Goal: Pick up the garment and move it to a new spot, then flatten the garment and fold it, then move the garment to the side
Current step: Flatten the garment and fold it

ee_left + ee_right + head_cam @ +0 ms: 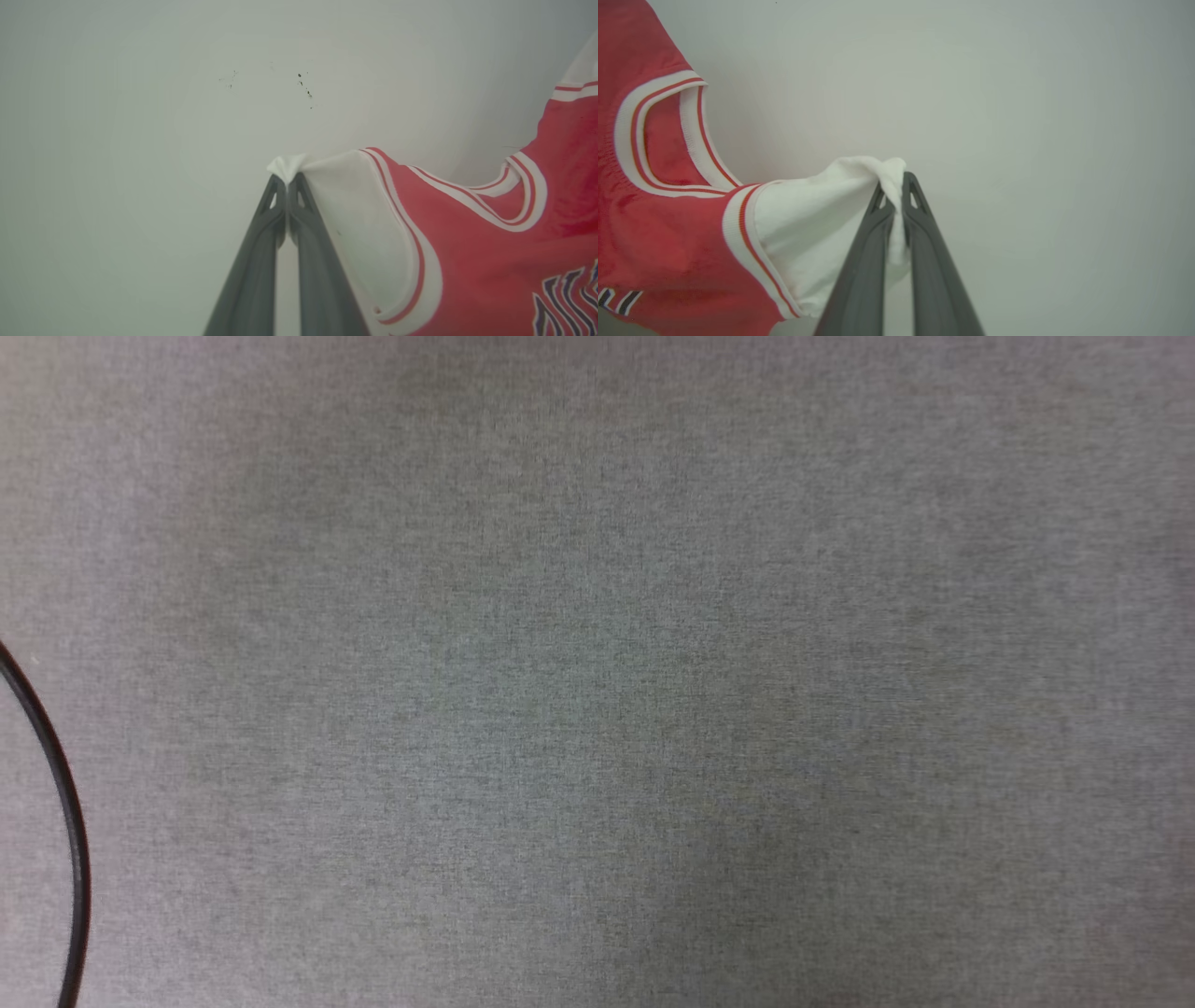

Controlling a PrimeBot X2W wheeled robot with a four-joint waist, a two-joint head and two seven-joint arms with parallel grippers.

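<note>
The garment [467,242] is a red jersey with white sleeves and red-and-white striped trim. In the left wrist view my left gripper [287,179] is shut on the tip of one white sleeve, and the red body with dark lettering spreads to the right. In the right wrist view my right gripper [896,182] is shut on a bunched tip of the other white sleeve, with the garment [658,224] and its striped neckline stretching away to the left. Behind the jersey in both wrist views is a plain pale surface.
The head view looks at a grey woven surface [597,672]. A thin black cable [65,803] curves along its left edge. A few small dark specks [306,88] mark the pale surface in the left wrist view.
</note>
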